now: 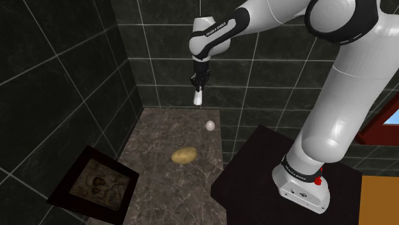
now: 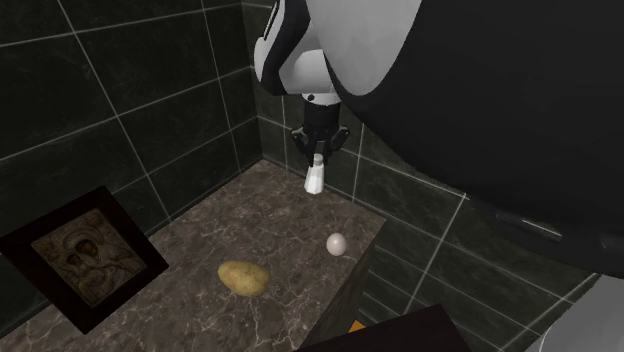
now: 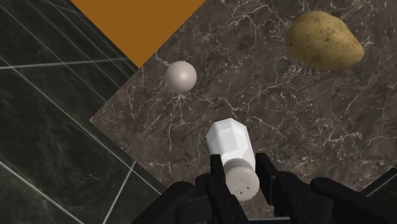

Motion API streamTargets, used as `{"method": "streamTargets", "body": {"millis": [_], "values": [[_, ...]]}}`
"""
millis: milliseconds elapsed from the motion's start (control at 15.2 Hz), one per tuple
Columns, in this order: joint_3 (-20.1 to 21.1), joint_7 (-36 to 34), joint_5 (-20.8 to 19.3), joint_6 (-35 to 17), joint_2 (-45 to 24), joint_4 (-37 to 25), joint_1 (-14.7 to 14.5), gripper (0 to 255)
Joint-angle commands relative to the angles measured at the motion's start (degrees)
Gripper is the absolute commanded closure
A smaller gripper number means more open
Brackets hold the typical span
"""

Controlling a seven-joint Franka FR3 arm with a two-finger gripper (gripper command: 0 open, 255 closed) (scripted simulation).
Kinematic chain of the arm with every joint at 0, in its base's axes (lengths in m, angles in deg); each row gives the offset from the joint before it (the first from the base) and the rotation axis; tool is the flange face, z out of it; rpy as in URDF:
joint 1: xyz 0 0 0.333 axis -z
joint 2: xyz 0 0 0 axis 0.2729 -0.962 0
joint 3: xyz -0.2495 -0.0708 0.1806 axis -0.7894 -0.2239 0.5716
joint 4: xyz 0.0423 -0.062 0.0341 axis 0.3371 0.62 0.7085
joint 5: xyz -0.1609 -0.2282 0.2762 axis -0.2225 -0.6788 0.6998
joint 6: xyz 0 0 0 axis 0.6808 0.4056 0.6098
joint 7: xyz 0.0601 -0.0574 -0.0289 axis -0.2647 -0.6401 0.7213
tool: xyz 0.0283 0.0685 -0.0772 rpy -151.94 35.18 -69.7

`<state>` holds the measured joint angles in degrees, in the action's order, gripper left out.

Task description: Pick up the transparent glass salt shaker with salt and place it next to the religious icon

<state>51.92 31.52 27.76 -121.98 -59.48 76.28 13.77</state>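
Gripper [image 1: 197, 88] closed on white salt shaker [image 1: 197, 98], clasped at its cap end. Shaker is held in the air above the marble counter [image 1: 160, 131], upper centre of the shoulder view. Framed icon [image 1: 97, 185] is seen lower left, well apart. Potato [image 1: 184, 155] and egg [image 1: 210, 126] noted on the counter.

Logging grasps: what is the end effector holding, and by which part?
The white salt shaker, clasped by the end effector at its grey perforated cap.
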Motion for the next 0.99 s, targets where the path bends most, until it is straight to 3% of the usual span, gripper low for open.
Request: {"method": "streamTargets", "body": {"millis": [0, 924], "values": [[-0.03, -0.15, -0.17, 1.66, 0.58, -1.07, 0.0, 255], [0.62, -2.34, -1.02, 10.86, 3.92, -7.05, -0.72, 255]]}}
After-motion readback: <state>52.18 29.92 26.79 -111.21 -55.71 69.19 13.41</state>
